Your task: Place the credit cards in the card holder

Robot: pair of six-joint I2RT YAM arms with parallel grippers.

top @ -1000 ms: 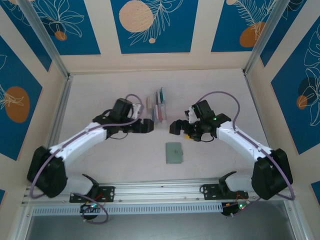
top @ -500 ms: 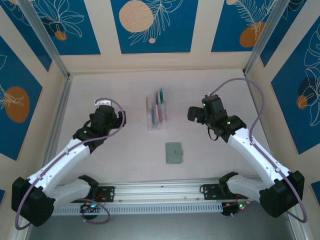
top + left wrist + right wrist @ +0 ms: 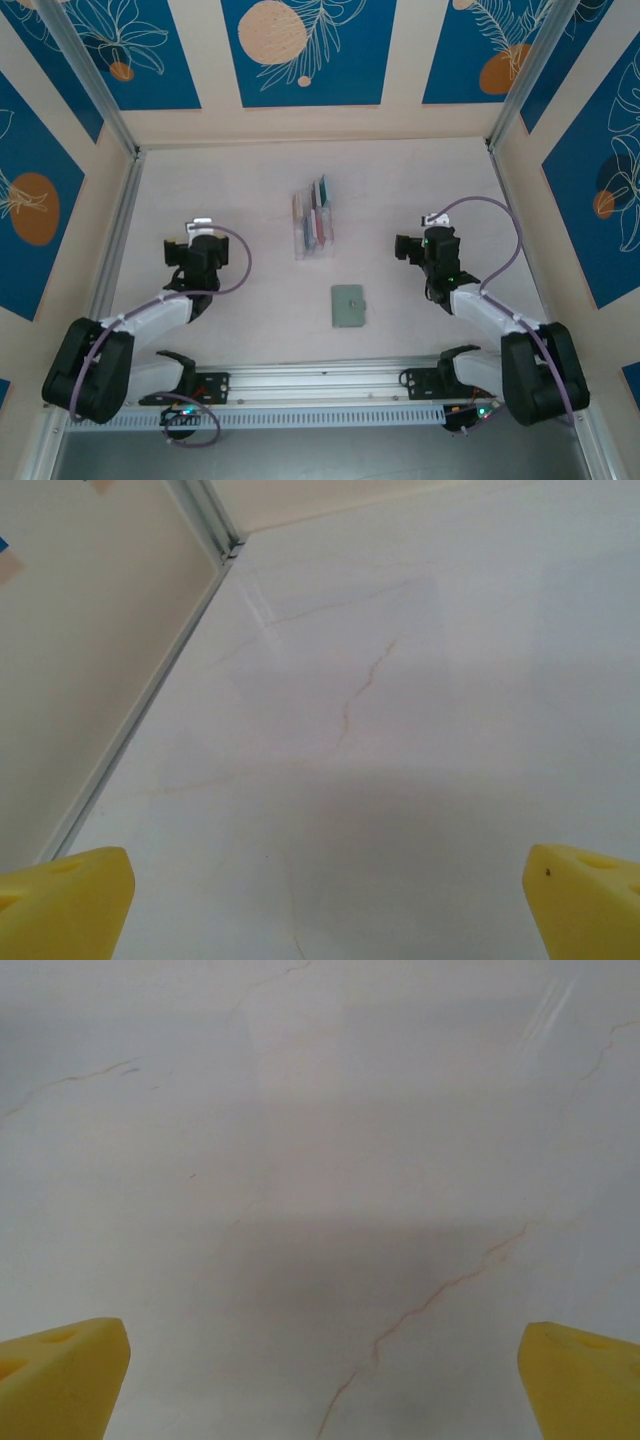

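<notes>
Several credit cards (image 3: 318,212) in teal, red, pink and cream stand on edge in a clear slotted rack (image 3: 313,238) at the table's middle. In front of the rack the sage-green card holder (image 3: 348,305) lies flat and closed. My left gripper (image 3: 178,254) sits far to the left of the rack, open, with bare table between its yellow fingertips (image 3: 62,903). Right of the rack my right gripper (image 3: 405,246) is open too, its yellow fingertips (image 3: 60,1375) wide apart over bare marble.
Pale marble-patterned table (image 3: 230,300) with walls on three sides. An aluminium rail (image 3: 150,685) runs along the left wall; another rail (image 3: 320,378) crosses the near edge by the arm bases.
Both arms have pulled back from the rack, the left one to the left, the right one to the right. The left jaws opened fully.
</notes>
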